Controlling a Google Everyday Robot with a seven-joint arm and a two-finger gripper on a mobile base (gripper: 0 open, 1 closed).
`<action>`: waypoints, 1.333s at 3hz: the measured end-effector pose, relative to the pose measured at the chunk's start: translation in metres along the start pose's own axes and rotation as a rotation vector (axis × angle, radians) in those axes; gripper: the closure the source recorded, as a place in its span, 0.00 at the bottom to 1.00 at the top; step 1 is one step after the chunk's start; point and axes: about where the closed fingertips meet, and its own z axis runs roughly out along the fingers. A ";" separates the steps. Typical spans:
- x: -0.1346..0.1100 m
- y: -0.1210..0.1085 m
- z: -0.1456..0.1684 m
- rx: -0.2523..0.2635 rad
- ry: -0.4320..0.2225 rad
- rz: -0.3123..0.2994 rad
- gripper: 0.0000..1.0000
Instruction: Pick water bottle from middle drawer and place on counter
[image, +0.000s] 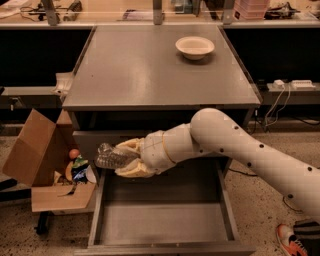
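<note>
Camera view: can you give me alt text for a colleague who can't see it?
The gripper, on an arm reaching in from the right of the picture, is shut on a clear water bottle, holding it on its side above the open middle drawer, near its back left corner. A white bowl sits on the grey counter above, toward its far right.

claw (123, 160) gripping water bottle (106, 156) over middle drawer (160, 222), bowl (194, 47) on counter (135, 70)

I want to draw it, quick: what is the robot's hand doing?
The gripper is shut on the water bottle, above the open middle drawer.
</note>
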 end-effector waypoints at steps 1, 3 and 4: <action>0.003 0.001 0.002 -0.002 0.000 0.007 1.00; -0.066 -0.052 -0.074 0.046 0.095 -0.097 1.00; -0.099 -0.113 -0.121 0.095 0.132 -0.111 1.00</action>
